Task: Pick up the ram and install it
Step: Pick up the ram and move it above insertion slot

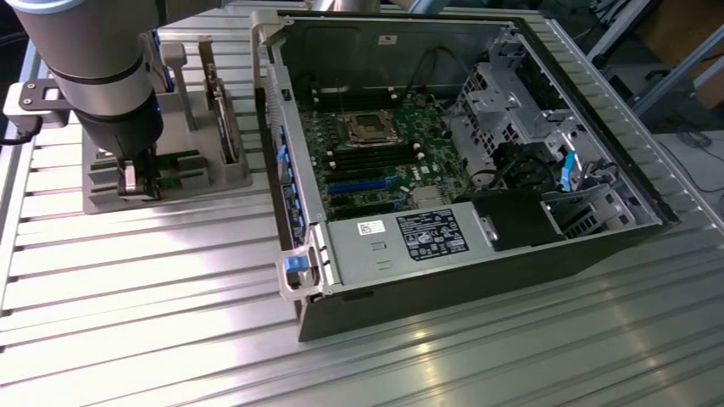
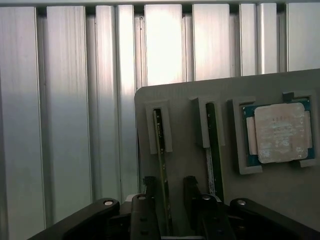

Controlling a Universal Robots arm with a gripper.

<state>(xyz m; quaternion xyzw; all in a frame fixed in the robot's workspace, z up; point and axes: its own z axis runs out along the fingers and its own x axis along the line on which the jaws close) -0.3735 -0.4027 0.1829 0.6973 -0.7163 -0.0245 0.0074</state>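
Two rams stand on edge in slots of a grey holder point(image 2: 185, 100). My gripper point(image 2: 170, 207) is down over the holder, open, with one ram point(image 2: 161, 150) between its fingers point(image 2: 149, 202) and a gap on both sides. The other ram point(image 2: 214, 150) stands just outside the far finger. In the exterior view the gripper point(image 1: 142, 180) is low over the holder point(image 1: 226, 174) at the exterior view's left, with a green ram edge point(image 1: 179, 161) showing beside it. The open computer case point(image 1: 588, 254) lies to the exterior view's right, with the motherboard's memory slots point(image 1: 362, 157) exposed.
A square silver processor chip point(image 2: 279, 132) sits in a pocket of the holder next to the rams. An expansion card with a metal bracket point(image 1: 224, 119) stands upright at the holder's back. The case's near wall point(image 1: 271, 102) rises between the holder and the motherboard. The ribbed aluminium table point(image 1: 147, 297) lies all around.
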